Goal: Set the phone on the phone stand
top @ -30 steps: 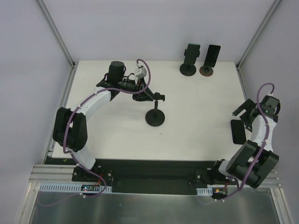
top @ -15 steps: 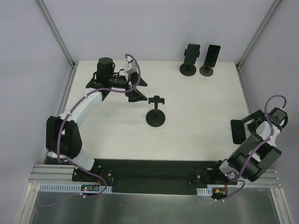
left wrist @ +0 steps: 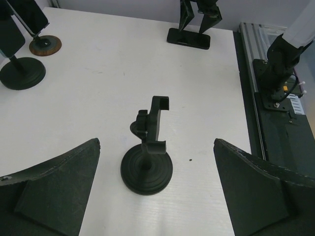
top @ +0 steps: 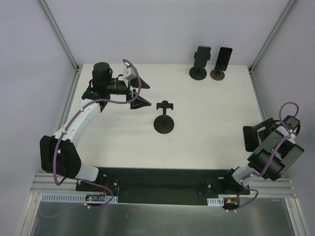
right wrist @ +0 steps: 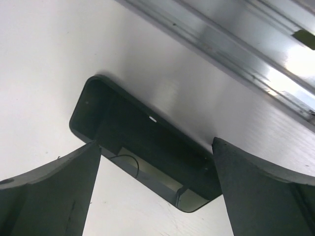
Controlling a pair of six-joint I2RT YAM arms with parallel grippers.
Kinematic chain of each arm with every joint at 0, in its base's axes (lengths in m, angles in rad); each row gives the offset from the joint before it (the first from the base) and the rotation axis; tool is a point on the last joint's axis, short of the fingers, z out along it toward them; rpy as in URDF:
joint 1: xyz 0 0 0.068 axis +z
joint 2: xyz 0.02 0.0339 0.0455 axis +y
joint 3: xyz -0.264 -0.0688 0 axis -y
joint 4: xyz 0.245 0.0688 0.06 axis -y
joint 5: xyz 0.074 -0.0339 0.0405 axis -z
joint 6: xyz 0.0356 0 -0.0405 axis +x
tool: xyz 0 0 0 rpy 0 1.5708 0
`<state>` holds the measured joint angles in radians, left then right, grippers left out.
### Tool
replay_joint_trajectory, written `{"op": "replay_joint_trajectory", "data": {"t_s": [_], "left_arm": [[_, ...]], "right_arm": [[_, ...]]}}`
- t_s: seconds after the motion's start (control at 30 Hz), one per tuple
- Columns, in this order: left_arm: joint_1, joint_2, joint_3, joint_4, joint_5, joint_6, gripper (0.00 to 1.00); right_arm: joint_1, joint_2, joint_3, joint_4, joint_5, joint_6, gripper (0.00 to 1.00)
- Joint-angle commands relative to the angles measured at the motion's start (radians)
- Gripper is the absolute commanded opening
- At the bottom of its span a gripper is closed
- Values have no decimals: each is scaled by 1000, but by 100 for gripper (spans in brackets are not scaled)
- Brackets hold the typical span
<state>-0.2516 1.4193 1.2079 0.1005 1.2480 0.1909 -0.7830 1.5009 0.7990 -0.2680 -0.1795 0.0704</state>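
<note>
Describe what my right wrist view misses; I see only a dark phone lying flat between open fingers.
Observer: An empty phone stand sits mid-table, well left of your phone.
Operator: Report the left arm.
Observer: The left gripper is open, holding nothing, pointing at that stand without touching it.
Operator: Check the far edge.
Observer: Both stands there are taken: the black-based stand and the brown-based stand each hold a phone.
</note>
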Motion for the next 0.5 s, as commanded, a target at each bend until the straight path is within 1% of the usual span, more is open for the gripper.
{"op": "replay_joint_trajectory", "data": {"t_s": [0.0,0.13,0.23,0.27,0.33,0.47], "left_arm": [[18,-46,-22,50,-10,7,97],[23,-53,-34,57,-15,10,97],[25,-51,-36,65,-21,5,96],[26,-46,-36,65,-21,1,96],[26,-45,-34,68,-19,-1,97],[29,-48,-41,73,-15,1,97]], "right_arm": [[63,-19,3,-10,-14,-18,98],[155,-47,25,-77,29,-46,97],[229,-59,48,-120,100,-63,97],[244,-50,63,-135,133,-76,96],[271,-12,112,-193,153,-112,97],[303,45,161,-250,216,-127,97]]}}
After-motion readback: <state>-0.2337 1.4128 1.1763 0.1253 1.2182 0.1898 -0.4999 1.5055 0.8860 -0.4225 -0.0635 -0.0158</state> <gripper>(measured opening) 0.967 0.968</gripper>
